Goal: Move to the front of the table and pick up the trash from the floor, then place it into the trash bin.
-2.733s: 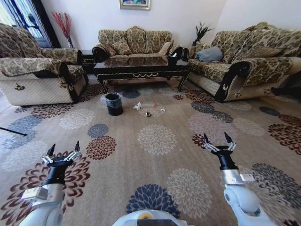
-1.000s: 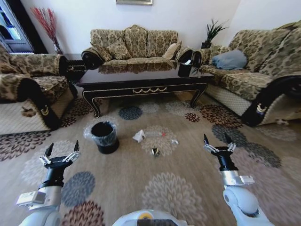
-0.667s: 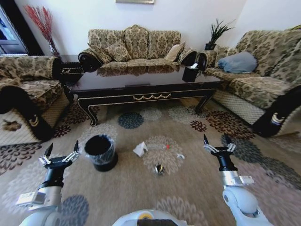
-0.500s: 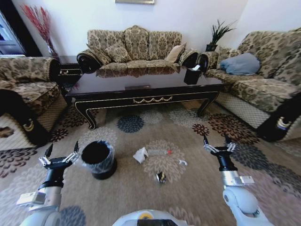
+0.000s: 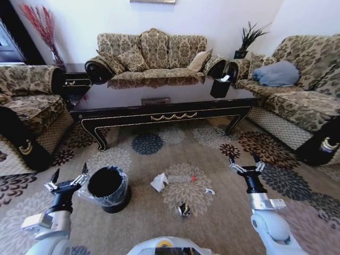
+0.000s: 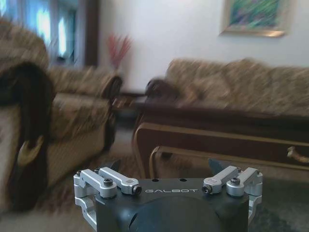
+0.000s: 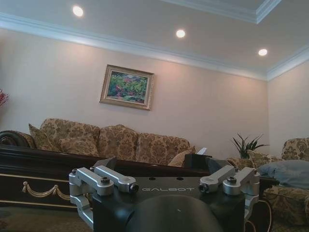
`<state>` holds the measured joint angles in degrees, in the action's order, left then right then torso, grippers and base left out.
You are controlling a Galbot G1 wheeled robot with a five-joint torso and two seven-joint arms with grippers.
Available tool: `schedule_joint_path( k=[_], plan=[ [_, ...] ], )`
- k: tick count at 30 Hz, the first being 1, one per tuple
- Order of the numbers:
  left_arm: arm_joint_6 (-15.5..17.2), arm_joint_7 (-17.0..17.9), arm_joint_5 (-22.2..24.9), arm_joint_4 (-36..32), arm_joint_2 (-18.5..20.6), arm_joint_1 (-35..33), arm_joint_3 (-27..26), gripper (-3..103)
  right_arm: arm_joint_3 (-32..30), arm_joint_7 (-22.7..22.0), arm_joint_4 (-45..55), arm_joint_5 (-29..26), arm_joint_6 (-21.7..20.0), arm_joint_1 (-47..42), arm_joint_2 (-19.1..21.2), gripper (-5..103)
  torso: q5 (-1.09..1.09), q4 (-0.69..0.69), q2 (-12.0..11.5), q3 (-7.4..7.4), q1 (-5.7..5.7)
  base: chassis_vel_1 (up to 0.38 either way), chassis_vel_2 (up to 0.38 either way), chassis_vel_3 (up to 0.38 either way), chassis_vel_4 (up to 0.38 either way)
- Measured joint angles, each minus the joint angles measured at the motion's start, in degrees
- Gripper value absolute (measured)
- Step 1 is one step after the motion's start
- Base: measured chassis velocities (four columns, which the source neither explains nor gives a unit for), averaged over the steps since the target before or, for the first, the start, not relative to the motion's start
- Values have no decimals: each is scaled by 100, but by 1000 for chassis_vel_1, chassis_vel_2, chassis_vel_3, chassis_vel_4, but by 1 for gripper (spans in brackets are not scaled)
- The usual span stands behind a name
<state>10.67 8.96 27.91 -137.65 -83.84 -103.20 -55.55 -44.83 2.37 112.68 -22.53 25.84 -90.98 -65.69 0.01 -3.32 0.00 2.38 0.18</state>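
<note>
Jaws spread wide and empty on both sides: my left gripper (image 5: 67, 177) hangs low at my left, my right gripper (image 5: 245, 166) low at my right, both raised off the carpet. Between them, nearest me, lies the dark shiny wrapper (image 5: 184, 209), a little to the right of my middle, so I judge the right arm somewhat nearer to it. Just past it sit the tiny white scrap (image 5: 209, 191), the clear bottle (image 5: 180, 179) lying on its side with its long axis running left to right and its red cap toward my right, and the crumpled tissue (image 5: 158, 183). The trash bin (image 5: 108, 188) stands upright just beside my left gripper, left of the litter. Beyond everything stretches the table (image 5: 164, 109).
</note>
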Motion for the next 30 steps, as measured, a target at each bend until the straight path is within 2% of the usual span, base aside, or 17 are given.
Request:
schedule_joint_path(
  k=[1, 2, 4, 5, 6, 7, 9, 10, 11, 12, 14, 16, 21, 26, 30],
  plan=[
    [0, 0, 0, 0, 0, 0, 0, 100, 0, 0, 0, 0, 0, 0, 0, 100, 0, 0, 0, 0, 0, 0, 0, 0, 0],
    [518, 499, 551, -137, 55, -3, -2, 100, 17, 0, -10, 7, 2, 14, -1, 100, -2, 2, 0, 0, 1, 0, 0, 0, 0],
    [1256, 1105, 1489, -310, 148, 25, -31, 100, 31, -1, -24, 9, 5, 26, 4, 100, -1, 2, 0, 0, 1, 0, 0, 0, 0],
    [1686, 1446, 2057, -408, 202, 60, -62, 100, 35, 0, -36, 9, 7, 33, 13, 100, -2, 2, 0, 0, 1, 0, 0, 0, 0],
    [2215, 1943, 2759, -512, 278, 132, -112, 100, 41, -1, -54, 9, 13, 41, 28, 100, -1, 0, 0, 0, 1, 0, 0, 0, 0],
    [2215, 1943, 2759, -512, 278, 132, -112, 100, 41, -1, -54, 9, 13, 41, 28, 100, -1, 0, 0, 0, 1, 0, 0, 0, 0],
    [2707, 2620, 3533, -564, 370, 263, -138, 100, 54, 0, -93, 9, 28, 60, 45, 100, 0, 0, 0, 0, 1, 0, 0, 0, 0],
    [2841, 2845, 3695, -560, 391, 321, -136, 100, 63, 1, -108, 9, 35, 68, 45, 100, -1, 0, 0, 0, 1, 0, 0, 0, 0],
    [2841, 2845, 3695, -560, 391, 321, -136, 100, 63, 1, -108, 9, 35, 68, 45, 100, -1, 0, 0, 0, 1, 0, 0, 0, 0],
    [3039, 3195, 3796, -480, 412, 415, -92, 100, 87, 4, -138, 13, 48, 81, 40, 100, 0, 0, 0, 0, 1, 0, 0, 0, 0],
    [3166, 3483, 3754, -323, 413, 515, -10, 100, 132, 11, -174, 35, 67, 95, 13, 100, -2, 1, 0, 0, 2, 0, 0, 0, 0],
    [3214, 3550, 3686, -236, 415, 552, 13, 100, 152, 14, -186, 48, 73, 100, 0, 100, -1, 2, 0, 0, 2, 0, 0, 0, 0],
    [3195, 3577, 3533, 125, 463, 741, 36, 100, 210, 20, -219, 101, 94, 117, -44, 100, -1, 1, 0, 0, 2, 0, 0, 0, 0],
    [3125, 3451, 3543, 435, 510, 936, 47, 100, 252, 22, -246, 172, 111, 110, -81, 100, -1, 1, 0, 0, 2, 0, 0, 0, 0],
    [3069, 3367, 3803, 870, 620, 1276, 111, 100, 279, 13, -250, 198, 113, 87, -93, 100, -2, 1, 0, 0, 2, 0, 0, 0, 0]
  ],
)
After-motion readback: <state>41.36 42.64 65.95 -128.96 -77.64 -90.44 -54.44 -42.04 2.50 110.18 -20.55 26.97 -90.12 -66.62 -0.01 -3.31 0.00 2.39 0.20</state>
